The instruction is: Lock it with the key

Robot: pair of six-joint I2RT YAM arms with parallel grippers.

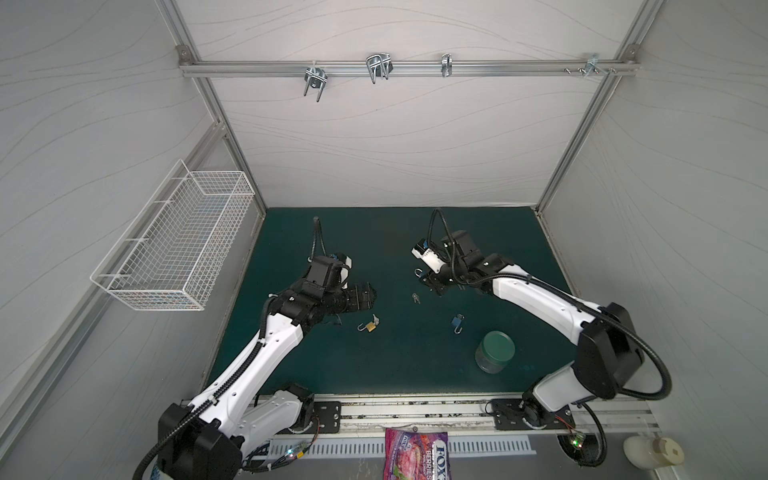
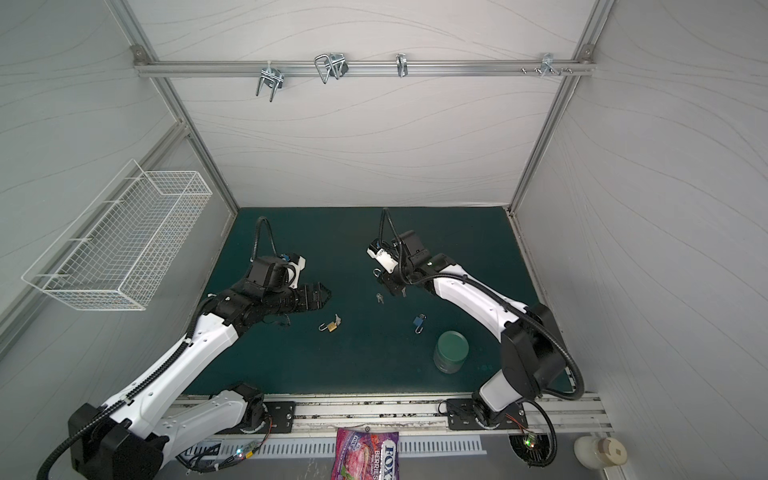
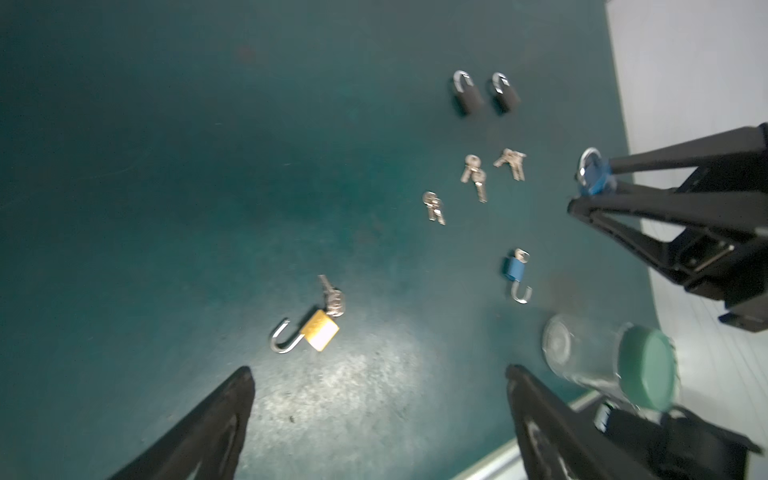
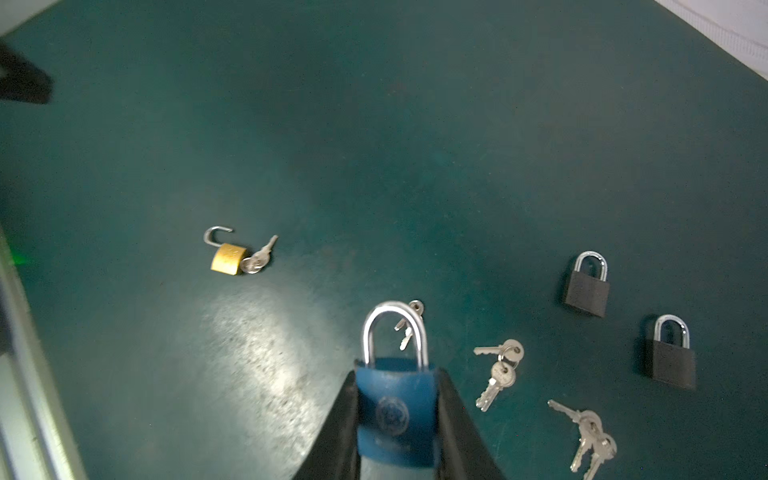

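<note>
Left hand wide open, just short of brass padlock, key in its base, long axis slantwise to fingers; right hand farther, clamping blue padlock.

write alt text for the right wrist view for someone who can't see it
The right gripper holds a blue padlock, shackle closed, over a green mat. On the mat lie a brass padlock with its shackle open and keys at its base, two closed black padlocks and three loose key bunches.
</note>
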